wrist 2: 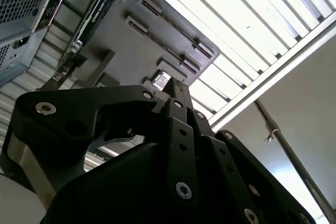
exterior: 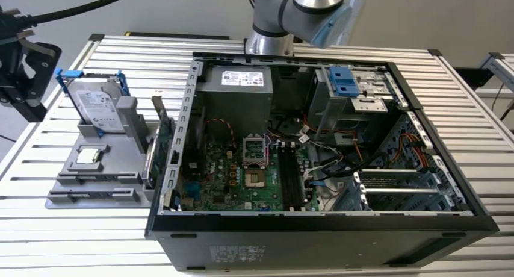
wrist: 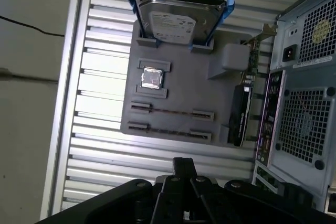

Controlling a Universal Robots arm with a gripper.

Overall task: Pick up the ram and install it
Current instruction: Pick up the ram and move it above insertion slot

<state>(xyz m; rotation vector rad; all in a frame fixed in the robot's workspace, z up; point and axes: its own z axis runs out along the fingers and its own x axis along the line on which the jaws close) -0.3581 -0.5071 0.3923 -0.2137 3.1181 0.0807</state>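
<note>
**Hovering clear of the parts tray, ram crosswise ahead of the gripper**

Gripper: above the slatted table, not touching anything. It points down toward the grey tray. It is closed. No part seen in its grasp.

Ram: in the first wrist view it shows as a thin dark line. I take this to be the stick standing on its edge, held between two end holders on the tray. It sits ahead of and below the gripper, well apart from it. A second row of holders lies between the gripper and this row and carries a similar line. Can't tell if that is another stick.

Key relation: the ram's long axis runs crosswise to the line from the gripper tip out to it, so the gripper faces its broad side, not an end.

Beyond the ram from the gripper are a small square chip, then the hard drive upright in its blue frame. Off to one side of the ram's axis, an expansion card stands at the tray's edge. The computer case is just past it.

Judgement: pick-up not yet begun; ram seated in the tray, not in the case.
</note>
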